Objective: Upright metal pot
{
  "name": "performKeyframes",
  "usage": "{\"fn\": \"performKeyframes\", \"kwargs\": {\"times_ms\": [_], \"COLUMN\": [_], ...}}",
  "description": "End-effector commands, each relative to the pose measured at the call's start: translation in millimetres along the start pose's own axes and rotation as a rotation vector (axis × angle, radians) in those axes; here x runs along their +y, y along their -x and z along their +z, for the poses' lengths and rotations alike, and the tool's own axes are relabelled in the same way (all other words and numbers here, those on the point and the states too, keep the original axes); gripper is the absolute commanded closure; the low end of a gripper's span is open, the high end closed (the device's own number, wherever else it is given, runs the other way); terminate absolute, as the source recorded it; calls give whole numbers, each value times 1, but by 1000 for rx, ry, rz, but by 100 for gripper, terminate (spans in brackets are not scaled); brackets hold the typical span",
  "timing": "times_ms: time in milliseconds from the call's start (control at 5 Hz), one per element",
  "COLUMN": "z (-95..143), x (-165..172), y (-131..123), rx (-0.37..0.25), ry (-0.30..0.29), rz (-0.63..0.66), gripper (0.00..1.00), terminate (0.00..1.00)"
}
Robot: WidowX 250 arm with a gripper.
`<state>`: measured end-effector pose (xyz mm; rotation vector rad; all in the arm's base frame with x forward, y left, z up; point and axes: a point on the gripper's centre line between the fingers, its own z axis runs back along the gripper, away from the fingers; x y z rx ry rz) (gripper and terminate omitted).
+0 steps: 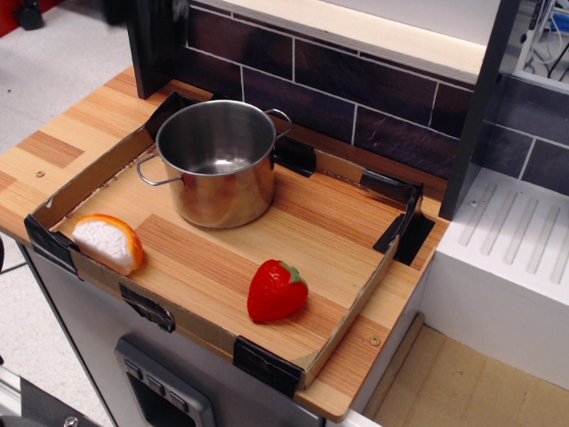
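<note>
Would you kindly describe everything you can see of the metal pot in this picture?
The metal pot is a shiny steel cylinder with two thin wire loop handles near its rim, one at the left and one at the back right. It stands upright, mouth up and seemingly empty, on the wooden board in the back left part of the cardboard-edged tray. Nothing else touches it; the end effector is out of view.

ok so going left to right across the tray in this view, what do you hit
orange slice → metal pot, standing upright → strawberry
</note>
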<state>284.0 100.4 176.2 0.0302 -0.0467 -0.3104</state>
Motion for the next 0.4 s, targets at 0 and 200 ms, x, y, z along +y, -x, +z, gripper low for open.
{"fn": "performKeyframes", "kwargs": {"times_ms": [0, 200], "z": [67, 67], "x": [22, 22], "y": [-12, -12], "rx": [-97, -97], "ry": [1, 1], "rz": [84, 84], "gripper": [0, 0], "terminate": [0, 100]}}
